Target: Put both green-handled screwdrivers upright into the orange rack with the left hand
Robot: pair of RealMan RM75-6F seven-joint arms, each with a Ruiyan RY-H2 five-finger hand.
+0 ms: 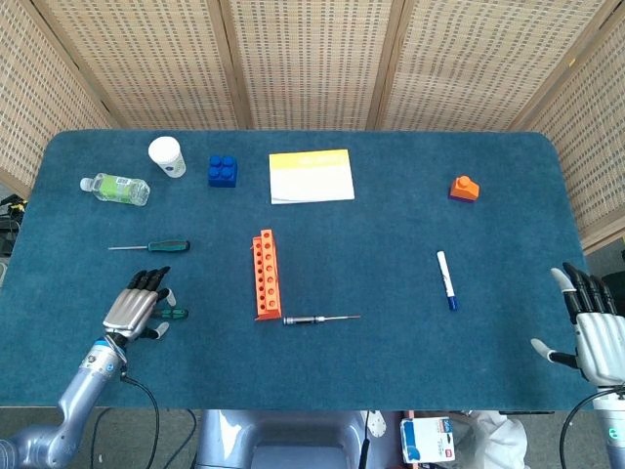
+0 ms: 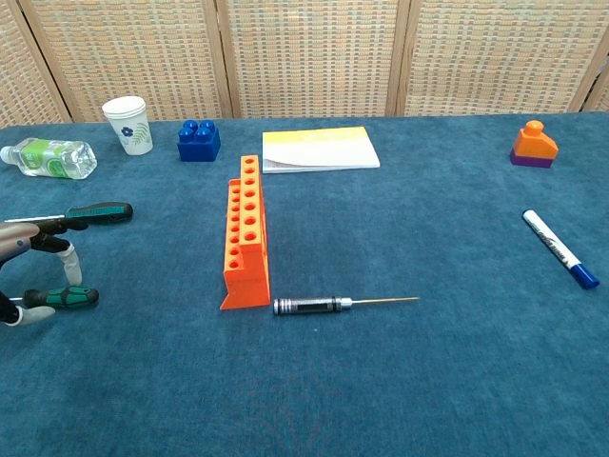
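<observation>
Silver hands (image 1: 132, 311), black fingers (image 1: 148, 282), white tips, blue-grey arms
</observation>
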